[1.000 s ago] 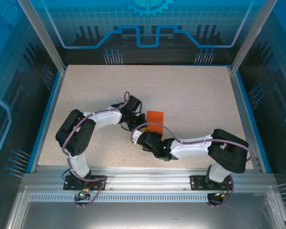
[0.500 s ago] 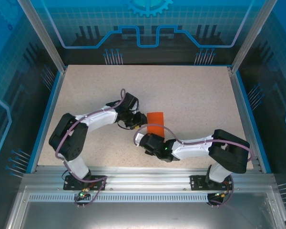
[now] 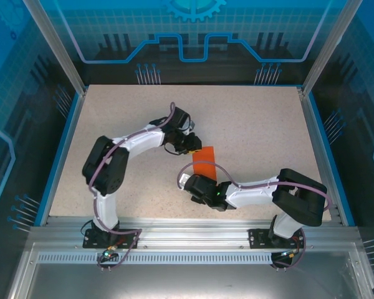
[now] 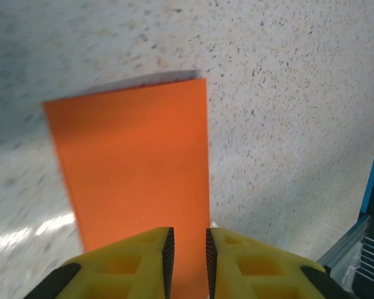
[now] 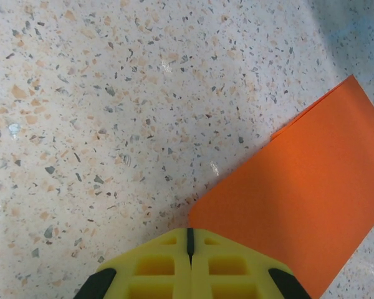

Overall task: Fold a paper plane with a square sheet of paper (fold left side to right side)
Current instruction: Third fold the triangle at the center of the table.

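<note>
From above, the folded paper (image 3: pixel 204 161) lies on the table (image 3: pixel 255 124) between the 2 sets of jaws; at the left wrist, the left jaws stand slightly spread with the paper (image 4: pixel 131 162) beneath and ahead, so closing could drag it; at the right wrist, the right jaws are pressed together at a corner of the paper (image 5: pixel 299 212), perhaps too little to stop its layers slipping.

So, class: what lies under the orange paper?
The orange paper rests on the speckled table; a second layer's edge shows at one side. Anything else beneath is covered.
</note>
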`<state>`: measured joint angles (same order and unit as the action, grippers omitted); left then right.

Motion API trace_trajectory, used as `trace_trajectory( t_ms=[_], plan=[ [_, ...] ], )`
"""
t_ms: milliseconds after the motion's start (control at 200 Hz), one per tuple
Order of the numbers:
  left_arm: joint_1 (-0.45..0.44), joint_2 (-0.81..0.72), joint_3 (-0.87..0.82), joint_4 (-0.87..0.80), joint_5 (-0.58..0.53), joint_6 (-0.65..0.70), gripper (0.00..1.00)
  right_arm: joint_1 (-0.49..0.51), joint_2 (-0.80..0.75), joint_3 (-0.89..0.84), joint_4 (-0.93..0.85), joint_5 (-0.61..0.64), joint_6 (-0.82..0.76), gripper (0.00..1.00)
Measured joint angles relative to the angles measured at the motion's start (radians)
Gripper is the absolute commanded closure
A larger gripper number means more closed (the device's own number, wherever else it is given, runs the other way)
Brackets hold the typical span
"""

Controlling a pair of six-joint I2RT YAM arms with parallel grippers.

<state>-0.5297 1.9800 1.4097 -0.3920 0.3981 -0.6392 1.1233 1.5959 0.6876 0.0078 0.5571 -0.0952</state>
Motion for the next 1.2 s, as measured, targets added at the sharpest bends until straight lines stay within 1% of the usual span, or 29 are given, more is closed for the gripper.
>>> trace_trajectory(
  t_ms=[100, 215, 355, 490, 620, 720, 995, 1200],
  plan=[
    [-0.018, 0.084, 0.059, -0.002, 0.002, 0.013, 0.77, -0.003, 0.000, 0.000, 0.000, -0.009, 0.006, 1.00],
    [-0.025, 0.146, 0.098, -0.017, 0.003, 0.019, 0.77, -0.008, 0.000, 0.000, 0.000, -0.022, 0.012, 1.00],
    [-0.028, 0.196, 0.134, -0.050, -0.002, 0.044, 0.78, -0.021, -0.003, 0.000, -0.010, -0.055, 0.023, 1.00],
    [-0.031, 0.219, 0.142, -0.058, -0.007, 0.063, 0.80, -0.052, -0.020, 0.000, -0.027, -0.117, 0.044, 1.00],
    [-0.033, 0.219, 0.142, -0.059, -0.008, 0.071, 0.80, -0.107, -0.053, 0.002, -0.051, -0.207, 0.068, 1.00],
    [-0.035, 0.219, 0.142, -0.060, -0.013, 0.074, 0.81, -0.161, -0.079, 0.007, -0.072, -0.298, 0.087, 1.00],
    [-0.038, 0.219, 0.142, -0.061, -0.023, 0.097, 0.82, -0.344, -0.105, 0.023, -0.111, -0.550, 0.149, 1.00],
    [-0.044, 0.219, 0.148, -0.071, -0.036, 0.108, 0.83, -0.430, -0.094, 0.042, -0.143, -0.666, 0.188, 1.00]
  ],
)
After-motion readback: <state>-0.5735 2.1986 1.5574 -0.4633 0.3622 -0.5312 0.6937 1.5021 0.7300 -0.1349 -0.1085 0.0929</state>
